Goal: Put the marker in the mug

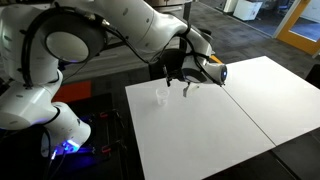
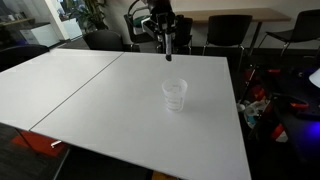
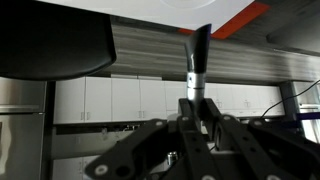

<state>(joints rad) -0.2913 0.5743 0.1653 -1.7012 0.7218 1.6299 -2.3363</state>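
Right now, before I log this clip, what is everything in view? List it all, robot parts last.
marker: 1, black, held above the table, apart from the mug
mug: 1, clear, upright on the table
table: 1, white, seam across its top
chairs: several, dark, past the table's far edge in an exterior view
arm: 1, white, reaching over the table
gripper: 1, black, shut on the marker

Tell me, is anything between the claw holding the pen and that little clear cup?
Nothing. In both exterior views, only bare white table lies between the gripper, shut on the marker, and the mug.
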